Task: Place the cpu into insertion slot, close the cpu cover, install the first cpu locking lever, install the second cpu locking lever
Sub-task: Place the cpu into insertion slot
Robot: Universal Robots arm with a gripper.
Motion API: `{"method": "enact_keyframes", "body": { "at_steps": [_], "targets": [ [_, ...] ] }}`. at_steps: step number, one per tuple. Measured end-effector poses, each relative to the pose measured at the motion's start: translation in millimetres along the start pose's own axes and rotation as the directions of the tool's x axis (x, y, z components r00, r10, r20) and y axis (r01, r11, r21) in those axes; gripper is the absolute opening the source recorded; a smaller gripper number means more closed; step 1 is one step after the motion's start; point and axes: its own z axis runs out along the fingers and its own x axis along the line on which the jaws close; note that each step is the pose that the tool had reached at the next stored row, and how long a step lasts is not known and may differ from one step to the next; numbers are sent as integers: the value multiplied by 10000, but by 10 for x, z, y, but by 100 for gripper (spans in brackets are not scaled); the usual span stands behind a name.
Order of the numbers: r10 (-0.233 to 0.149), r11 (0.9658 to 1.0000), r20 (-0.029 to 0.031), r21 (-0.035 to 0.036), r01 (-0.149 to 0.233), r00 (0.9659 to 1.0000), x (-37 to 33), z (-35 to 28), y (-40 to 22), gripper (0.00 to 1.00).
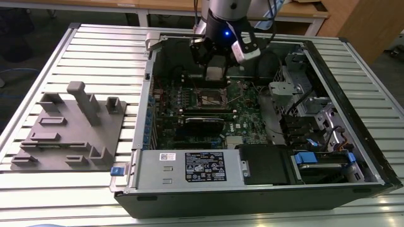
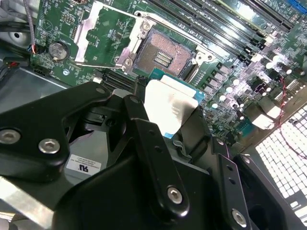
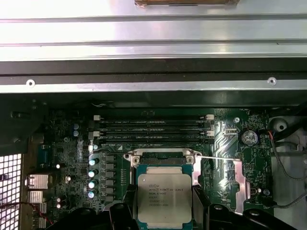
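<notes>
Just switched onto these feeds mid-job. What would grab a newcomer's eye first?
First, the hand reaching down into the open computer case, gripping the silver chip close to the bare socket on the green board. After that, the grey moulded tray lying on the slatted table, beside the case at the exterior view's left.

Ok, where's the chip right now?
In the second wrist view, the chip is clamped in the gripper, held over the green board just short of the open, empty socket.
</notes>
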Motion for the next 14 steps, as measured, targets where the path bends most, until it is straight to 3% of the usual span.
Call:
{"method": "enact_keyframes", "body": {
  "at_steps": [14],
  "targets": [
    [0, 10000, 0, 0, 0, 10000, 1, 49, -4, 54]
  ]
}}
